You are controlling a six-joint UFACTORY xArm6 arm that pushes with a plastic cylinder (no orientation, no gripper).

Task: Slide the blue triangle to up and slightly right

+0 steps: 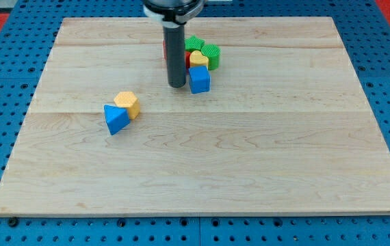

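The blue triangle lies on the wooden board, left of centre, touching a yellow hexagon block at its upper right. My tip rests on the board well to the upper right of the blue triangle, apart from it. The tip stands just left of a blue cube.
A cluster sits near the view's top behind the rod: a yellow heart block, two green blocks, and a red block mostly hidden by the rod. A blue pegboard surrounds the board.
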